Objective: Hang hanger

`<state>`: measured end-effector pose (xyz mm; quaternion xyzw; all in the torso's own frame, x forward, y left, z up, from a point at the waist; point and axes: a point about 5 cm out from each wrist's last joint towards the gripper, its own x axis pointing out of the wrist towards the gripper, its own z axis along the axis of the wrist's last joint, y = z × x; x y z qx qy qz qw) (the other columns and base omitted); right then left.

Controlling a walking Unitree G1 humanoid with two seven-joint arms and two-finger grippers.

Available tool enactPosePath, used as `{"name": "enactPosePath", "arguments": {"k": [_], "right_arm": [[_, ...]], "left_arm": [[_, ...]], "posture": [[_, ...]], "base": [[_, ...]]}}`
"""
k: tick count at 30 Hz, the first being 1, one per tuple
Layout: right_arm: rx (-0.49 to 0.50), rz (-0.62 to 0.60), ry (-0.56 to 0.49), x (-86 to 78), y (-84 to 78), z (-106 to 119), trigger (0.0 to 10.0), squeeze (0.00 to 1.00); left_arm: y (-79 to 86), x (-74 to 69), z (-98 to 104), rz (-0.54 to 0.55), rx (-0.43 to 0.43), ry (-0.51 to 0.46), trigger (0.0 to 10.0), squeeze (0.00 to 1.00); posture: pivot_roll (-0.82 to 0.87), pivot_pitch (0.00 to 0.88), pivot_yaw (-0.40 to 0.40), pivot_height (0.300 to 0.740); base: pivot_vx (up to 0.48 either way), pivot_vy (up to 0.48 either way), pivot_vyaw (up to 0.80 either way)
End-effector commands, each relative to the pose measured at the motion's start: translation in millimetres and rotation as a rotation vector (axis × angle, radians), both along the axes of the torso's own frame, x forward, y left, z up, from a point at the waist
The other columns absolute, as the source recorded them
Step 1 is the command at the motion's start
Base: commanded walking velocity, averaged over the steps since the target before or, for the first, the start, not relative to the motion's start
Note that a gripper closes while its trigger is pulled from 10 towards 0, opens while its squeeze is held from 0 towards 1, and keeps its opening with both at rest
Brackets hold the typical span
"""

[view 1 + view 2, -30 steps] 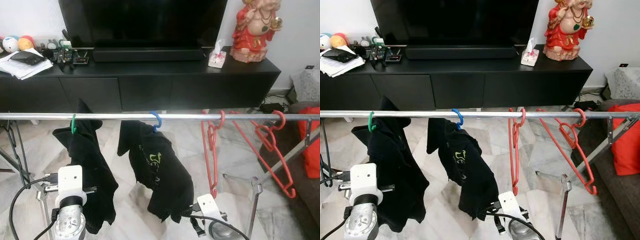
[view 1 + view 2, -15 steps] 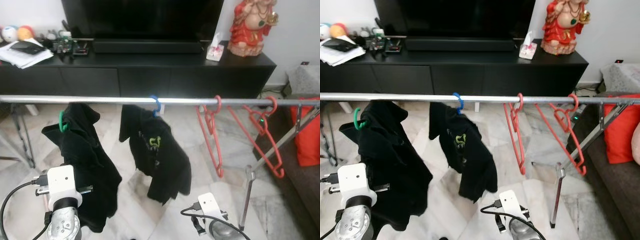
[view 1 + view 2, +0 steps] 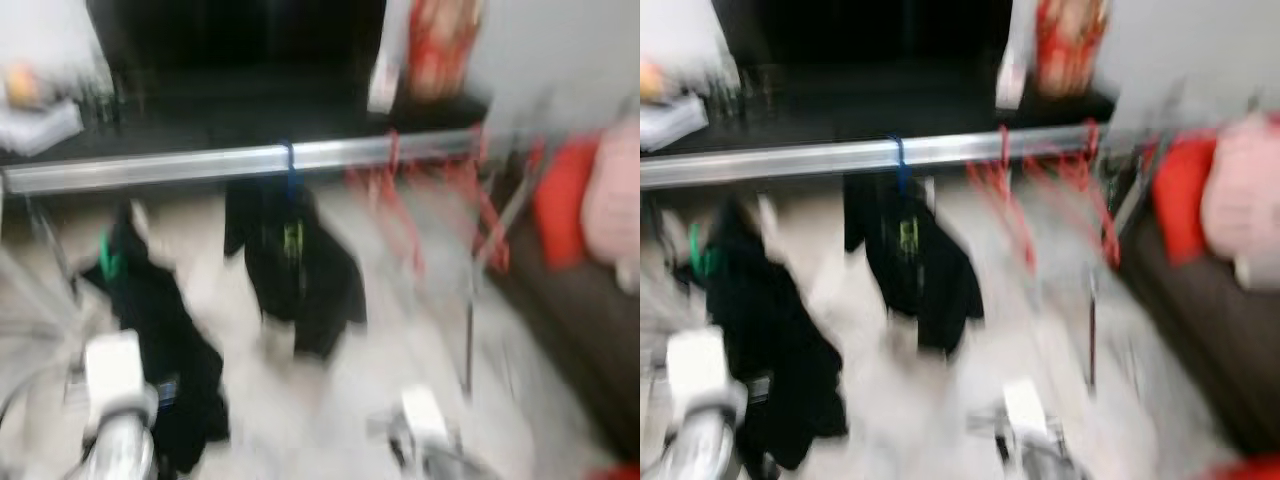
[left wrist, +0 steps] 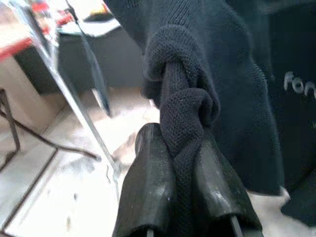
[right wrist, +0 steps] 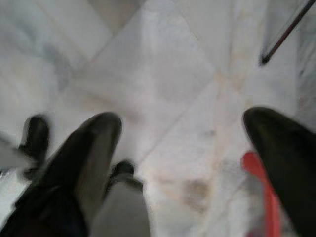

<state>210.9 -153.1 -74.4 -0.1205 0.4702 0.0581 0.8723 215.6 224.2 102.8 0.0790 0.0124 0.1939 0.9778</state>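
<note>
Left gripper (image 4: 180,177) fingers clench black cloth (image 4: 207,74); right gripper (image 5: 185,148) fingers spread above floor (image 5: 163,74); steady first, then move back from rail (image 3: 230,160).

One black garment on a silver rail (image 3: 200,165), red hangers (image 3: 400,200), pale marbled floor (image 5: 163,64).
</note>
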Motion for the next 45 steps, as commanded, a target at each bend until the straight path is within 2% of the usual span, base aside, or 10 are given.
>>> {"name": "enactPosePath", "arguments": {"k": [1,23,38,45], "right_arm": [[-0.001,-0.016,-0.013,2.6,-3.5,1.7,10.0,0.00],[0.009,-0.011,-0.005,-0.7,-3.3,-0.2,10.0,0.00],[0.021,-0.017,-0.012,0.9,-0.7,0.7,10.0,0.00],[0.024,-0.020,-0.015,1.2,-0.1,0.9,10.0,0.00]], "left_arm": [[1.2,-1.1,11.5,0.008,0.011,-0.053,10.0,0.00],[0.6,-4.0,8.6,0.010,0.003,-0.033,10.0,0.00],[4.0,-1.3,7.2,0.025,-0.034,-0.016,10.0,0.00],[5.0,-2.3,7.4,0.027,-0.030,-0.010,10.0,0.00]], "posture": [[-0.05,0.000,0.005,0.740],[-0.03,0.000,0.002,0.740],[-0.03,0.000,0.008,0.740],[-0.03,0.000,0.009,0.740]], "base": [[-0.322,0.000,0.00],[-0.321,0.000,0.00],[0.000,0.000,0.00],[0.000,0.362,0.00]]}}
